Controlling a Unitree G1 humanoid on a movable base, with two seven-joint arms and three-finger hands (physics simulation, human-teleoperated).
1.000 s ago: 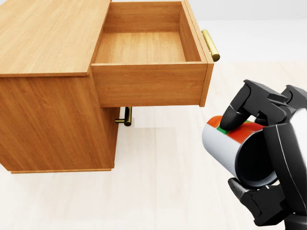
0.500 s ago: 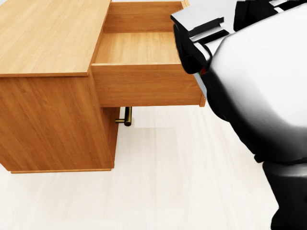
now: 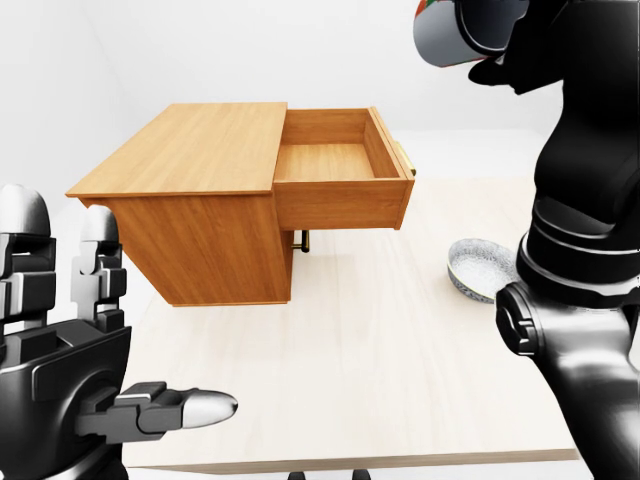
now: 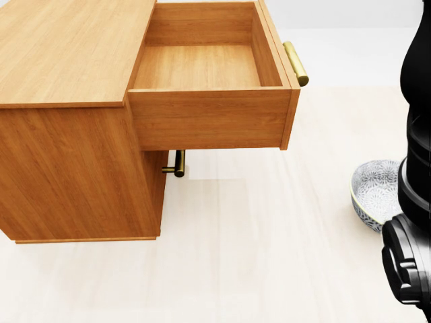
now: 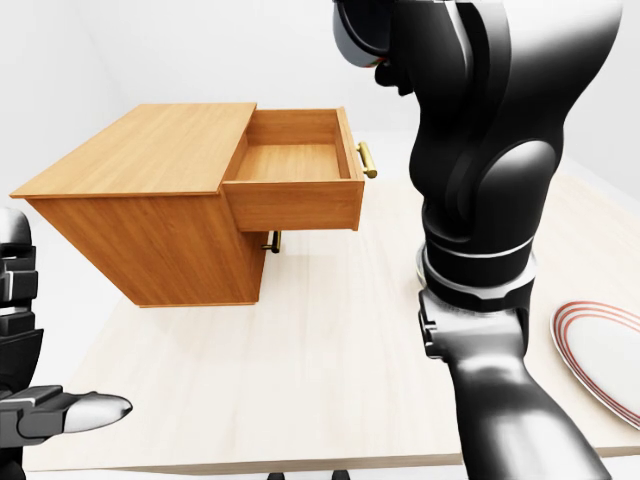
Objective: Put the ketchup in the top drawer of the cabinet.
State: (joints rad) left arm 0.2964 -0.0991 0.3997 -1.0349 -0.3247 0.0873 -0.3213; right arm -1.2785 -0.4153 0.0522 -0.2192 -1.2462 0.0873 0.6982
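The ketchup (image 3: 455,30) sits at the top edge of the left-eye view, right of centre, raised high in the right hand (image 3: 505,40). Only its grey base end and a strip of red and green label are in frame. The dark fingers wrap its far side and appear closed round it, though most of the hand is cropped by the frame top. The drawer (image 3: 340,165) stands pulled out from the cabinet (image 3: 190,215) at frame centre, its interior bare, with a brass handle (image 4: 295,62) on its right face. The relation that governs the next move: the drawer opening lies below and to the left of the ketchup in the left-eye view, well apart from it. The bottle's long axis appears to run near level, base end pointing left toward the drawer; the exact tilt cannot be confirmed. The right hand is the nearer of the 2, so a lowering, leftward travel seems required. The left hand (image 3: 70,350) hangs at lower left, fingers spread, holding nothing. No brand or writing is legible. A patterned bowl (image 4: 377,192) rests at right; a plate (image 5: 600,355) lies at lower right of the right-eye view.
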